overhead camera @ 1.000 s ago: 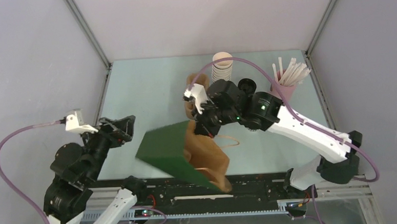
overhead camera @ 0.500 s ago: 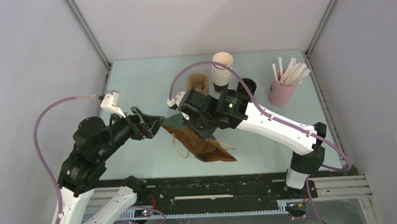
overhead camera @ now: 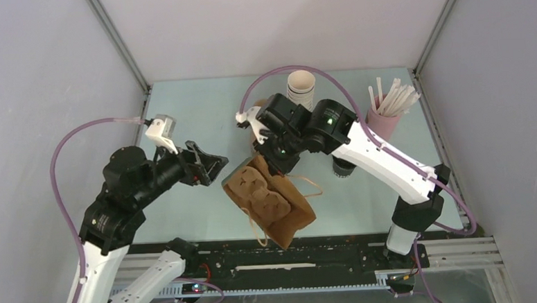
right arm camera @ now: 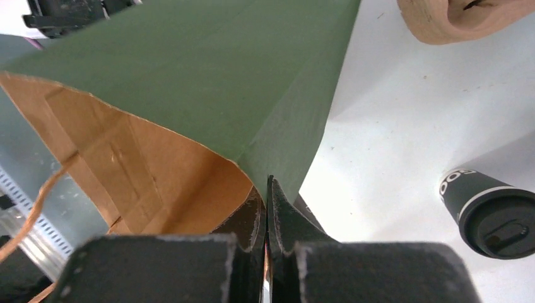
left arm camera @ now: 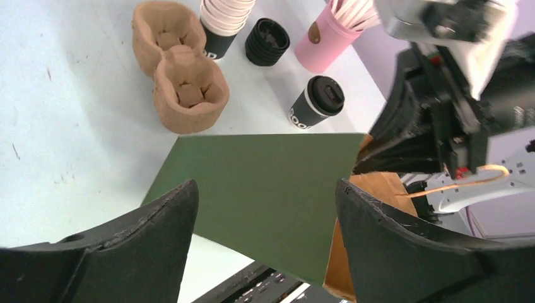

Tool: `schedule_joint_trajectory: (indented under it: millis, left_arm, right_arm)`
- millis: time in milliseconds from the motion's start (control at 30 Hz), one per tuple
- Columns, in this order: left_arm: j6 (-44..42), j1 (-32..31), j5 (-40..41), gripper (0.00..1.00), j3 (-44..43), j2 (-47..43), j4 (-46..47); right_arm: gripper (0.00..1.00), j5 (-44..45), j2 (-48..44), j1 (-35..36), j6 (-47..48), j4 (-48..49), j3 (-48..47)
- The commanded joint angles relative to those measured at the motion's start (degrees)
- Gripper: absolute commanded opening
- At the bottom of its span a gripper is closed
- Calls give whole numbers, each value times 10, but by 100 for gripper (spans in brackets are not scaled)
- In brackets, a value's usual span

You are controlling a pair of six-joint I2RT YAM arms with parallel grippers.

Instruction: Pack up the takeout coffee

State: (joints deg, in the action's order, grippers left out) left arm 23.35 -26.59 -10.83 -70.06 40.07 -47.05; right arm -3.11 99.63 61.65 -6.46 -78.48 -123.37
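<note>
Honestly, the takeout coffee (left arm camera: 317,102), upright on the tabletop (overhead camera: 201,106) near the green bag (left arm camera: 258,183), looks light but squashy, so grab mid-wall gently; right fingers (right arm camera: 281,214) pinch that bag's rim, left fingers (left arm camera: 158,221) gape empty.

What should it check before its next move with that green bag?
1. Right pincer clamped on the rim of the bag: ok.
2. Left pincer open, facing the bag's green side: ok.
3. Bag mouth gaping: ok, brown lining shows.
4. Bag standing upright: not ok, it is tilted.
5. Coffee upright and capped: ok.
6. Coffee inside the bag: not ok, it stands on the table.
</note>
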Motion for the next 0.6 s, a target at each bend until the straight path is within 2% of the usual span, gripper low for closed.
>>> schedule_joint_trajectory:
  millis: [0, 100, 200, 400, 567]
  left_arm:
    - [-26, 2, -54, 84, -30, 13, 15]
    - [-19, 0, -82, 85, -32, 27, 18]
    - [-15, -16, -74, 87, -46, 43, 15]
    - [-20, -82, 9, 89, -79, 93, 12]
    - [-48, -120, 86, 83, -98, 137, 6]
  right_arm:
    - [0, -91, -13, -33, 20, 1, -15]
    - [0, -88, 17, -41, 18, -33, -54]
    - [0, -69, 36, -48, 13, -59, -84]
    - [0, -62, 41, -60, 14, -60, -82]
    - [0, -69, 45, -66, 22, -52, -78]
